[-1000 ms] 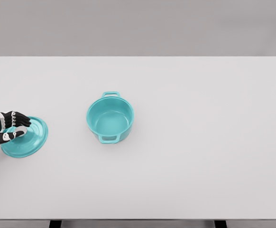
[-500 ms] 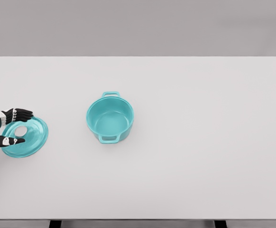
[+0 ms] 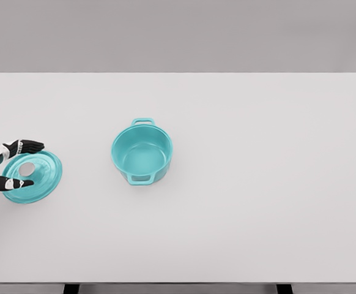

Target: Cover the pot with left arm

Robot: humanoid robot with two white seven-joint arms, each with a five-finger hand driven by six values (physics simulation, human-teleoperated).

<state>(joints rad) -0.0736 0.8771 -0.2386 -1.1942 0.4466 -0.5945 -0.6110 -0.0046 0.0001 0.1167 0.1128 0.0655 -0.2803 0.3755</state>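
Observation:
A teal pot (image 3: pixel 142 151) with two handles stands uncovered near the middle of the white table (image 3: pixel 257 184). Its teal lid (image 3: pixel 37 179) with a round grey knob (image 3: pixel 27 168) lies flat at the table's far left. My left hand (image 3: pixel 24 165) comes in from the left edge and straddles the knob. Its fingers (image 3: pixel 26 147) are spread on the far side and the thumb (image 3: pixel 16 183) on the near side, neither touching the knob. The right arm does not show.
The lid lies close to the table's left edge. The front edge runs along the bottom of the picture, and a plain grey wall (image 3: pixel 178 37) stands behind.
My left hand has spread, uncovering the lid's grey knob. Lid and pot have not moved.

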